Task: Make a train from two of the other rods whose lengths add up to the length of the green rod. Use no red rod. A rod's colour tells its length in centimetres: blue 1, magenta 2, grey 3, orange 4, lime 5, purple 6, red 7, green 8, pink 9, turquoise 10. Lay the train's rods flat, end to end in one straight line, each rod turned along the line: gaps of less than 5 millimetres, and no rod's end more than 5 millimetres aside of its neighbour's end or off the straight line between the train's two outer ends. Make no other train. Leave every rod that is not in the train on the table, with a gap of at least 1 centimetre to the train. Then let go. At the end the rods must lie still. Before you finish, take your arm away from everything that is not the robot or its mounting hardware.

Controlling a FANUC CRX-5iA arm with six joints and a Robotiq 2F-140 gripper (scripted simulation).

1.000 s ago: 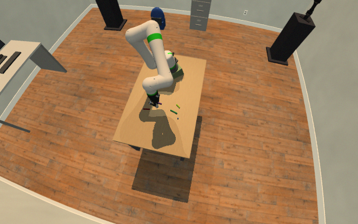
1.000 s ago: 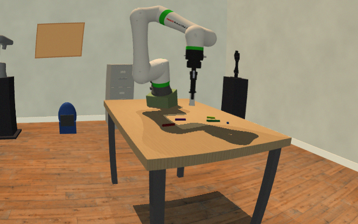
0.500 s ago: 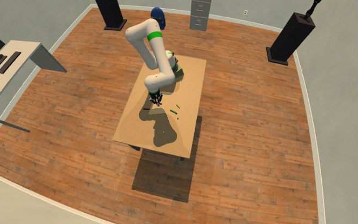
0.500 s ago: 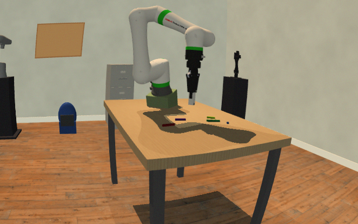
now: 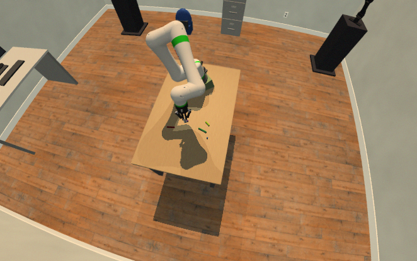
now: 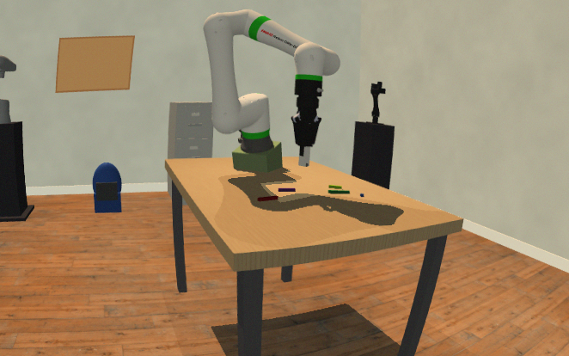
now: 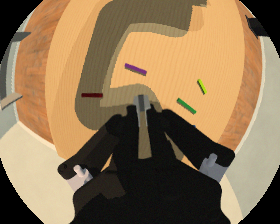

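My gripper [image 6: 304, 160] hangs well above the table, shut on a short grey rod [image 7: 141, 104] that points down from the fingertips; it also shows in the overhead view [image 5: 184, 119]. On the table lie a green rod [image 6: 339, 191] with a lime rod [image 6: 334, 187] just behind it, a tiny blue rod [image 6: 361, 194] to their right, a purple rod [image 6: 286, 189] and a red rod [image 6: 267, 199]. In the wrist view the purple rod [image 7: 135, 70] and red rod [image 7: 92, 95] lie ahead and left, the green rod [image 7: 185, 104] and lime rod [image 7: 201, 86] to the right.
The robot's green base block [image 6: 256, 158] stands at the table's back. The arm's shadow runs across the table top [image 6: 313, 208]. Black pedestals, a filing cabinet and a desk stand off the table, far from the rods.
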